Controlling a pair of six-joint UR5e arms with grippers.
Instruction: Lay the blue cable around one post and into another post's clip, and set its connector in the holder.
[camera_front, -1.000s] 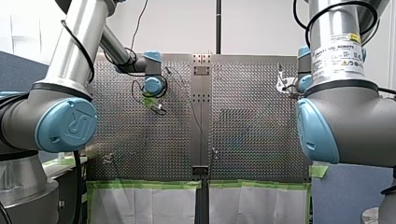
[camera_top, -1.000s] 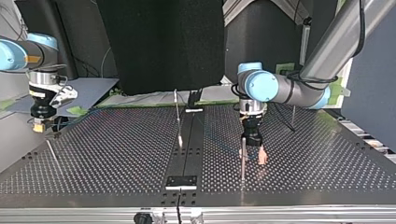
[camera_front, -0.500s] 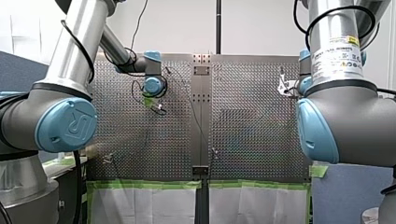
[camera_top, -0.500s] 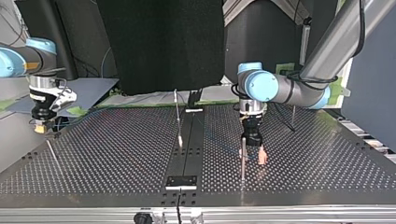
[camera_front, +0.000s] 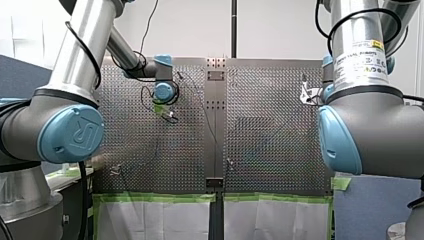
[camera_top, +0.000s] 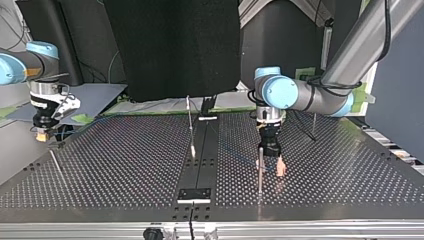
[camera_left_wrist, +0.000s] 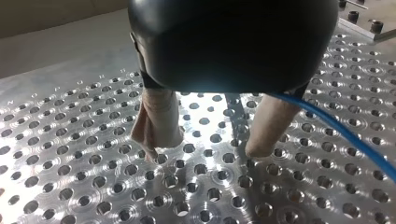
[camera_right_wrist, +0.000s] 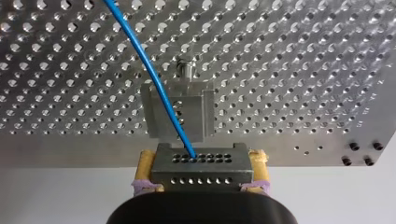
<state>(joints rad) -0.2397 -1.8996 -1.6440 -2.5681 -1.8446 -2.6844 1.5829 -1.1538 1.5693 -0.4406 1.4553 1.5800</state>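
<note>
While my right gripper (camera_right_wrist: 203, 164) pinches the drilled metal connector (camera_right_wrist: 201, 171) between yellow pads (camera_right_wrist: 147, 164) — boxy holder (camera_right_wrist: 205, 114) just ahead — my left gripper (camera_left_wrist: 208, 149) hangs spread, smooth blue cable (camera_left_wrist: 336, 132) beside it.

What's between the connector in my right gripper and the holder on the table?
In the right wrist view, only the blue cable, running from the connector and crossing in front of the holder; otherwise just bare perforated table.

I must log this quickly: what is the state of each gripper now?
Left gripper: open, holding nothing.
Right gripper: closed on the connector.
</note>
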